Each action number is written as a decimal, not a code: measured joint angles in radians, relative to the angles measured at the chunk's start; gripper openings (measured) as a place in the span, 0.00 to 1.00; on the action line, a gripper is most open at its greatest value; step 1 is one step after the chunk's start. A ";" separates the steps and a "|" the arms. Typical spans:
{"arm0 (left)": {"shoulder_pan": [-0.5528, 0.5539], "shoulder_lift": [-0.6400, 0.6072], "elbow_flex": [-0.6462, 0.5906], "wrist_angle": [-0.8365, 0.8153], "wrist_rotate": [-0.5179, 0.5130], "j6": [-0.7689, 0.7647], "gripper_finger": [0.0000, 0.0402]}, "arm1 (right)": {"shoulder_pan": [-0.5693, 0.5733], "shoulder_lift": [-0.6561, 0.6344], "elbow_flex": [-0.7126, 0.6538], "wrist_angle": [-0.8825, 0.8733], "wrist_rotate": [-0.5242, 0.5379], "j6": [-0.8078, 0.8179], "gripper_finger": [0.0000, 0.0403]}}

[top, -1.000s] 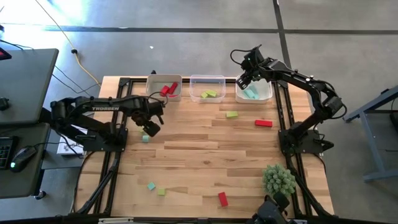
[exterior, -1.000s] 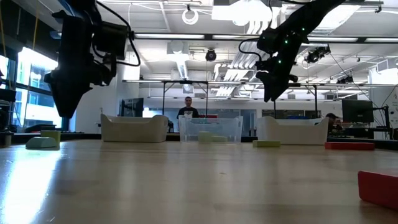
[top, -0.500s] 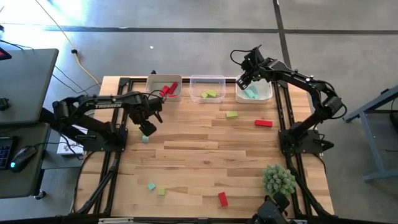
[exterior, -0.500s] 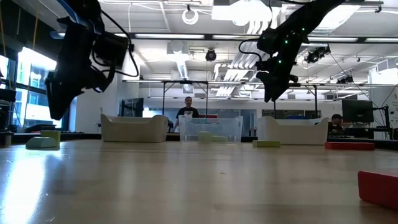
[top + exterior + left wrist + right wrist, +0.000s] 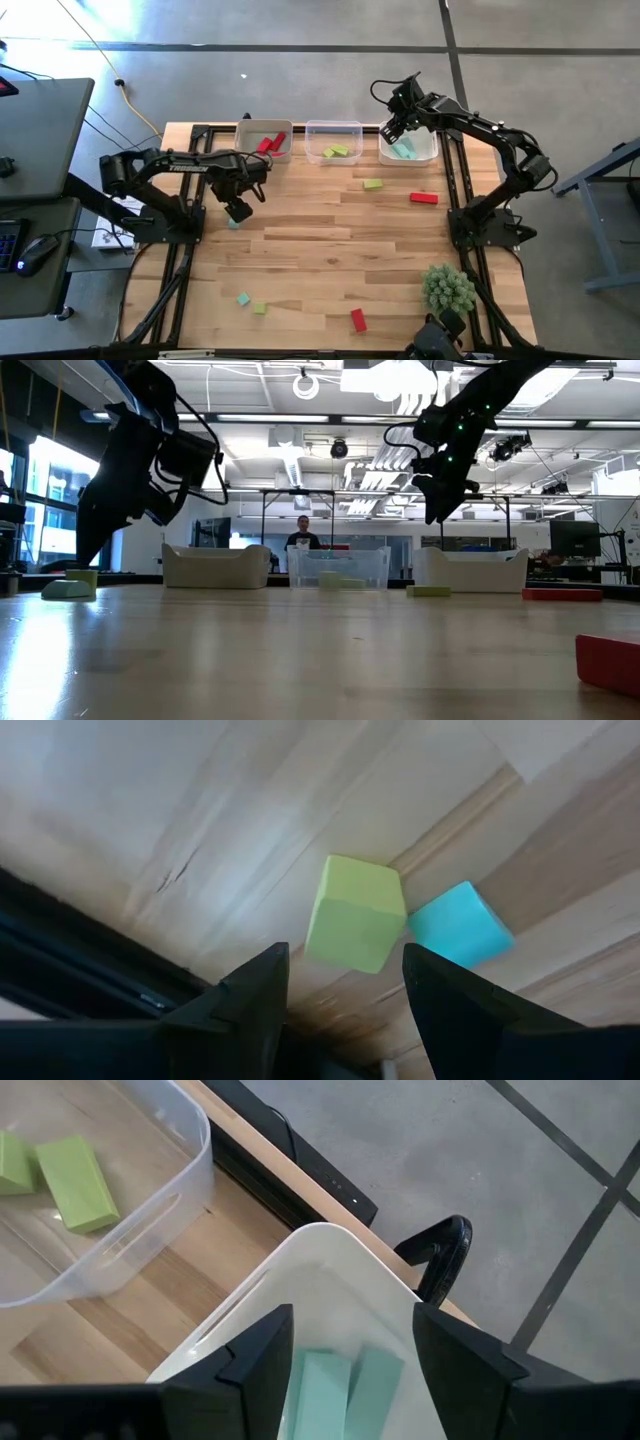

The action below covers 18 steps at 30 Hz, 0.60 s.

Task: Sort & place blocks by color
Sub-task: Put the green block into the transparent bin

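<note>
Lying cut off at the low view's right edge, a red block (image 5: pixel 610 660) shows only partly. Farther back, the left gripper (image 5: pixel 238 207), fingers spread and empty, hovers over a yellow-green cube (image 5: pixel 355 914) touching a teal cube (image 5: pixel 462 923). Farthest, the right gripper (image 5: pixel 392 132) hangs fingers spread above the white bin (image 5: pixel 330 1260), half hiding two teal blocks (image 5: pixel 345 1385).

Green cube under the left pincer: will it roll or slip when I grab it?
The green cube has flat faces, so it probably won't roll. It looks rigid and likely light. The teal cube touches it, so closing may nudge that one.
</note>
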 joint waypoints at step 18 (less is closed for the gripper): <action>0.000 0.154 0.000 0.088 0.006 0.041 0.46 | 0.000 0.000 0.000 0.000 0.000 0.000 0.48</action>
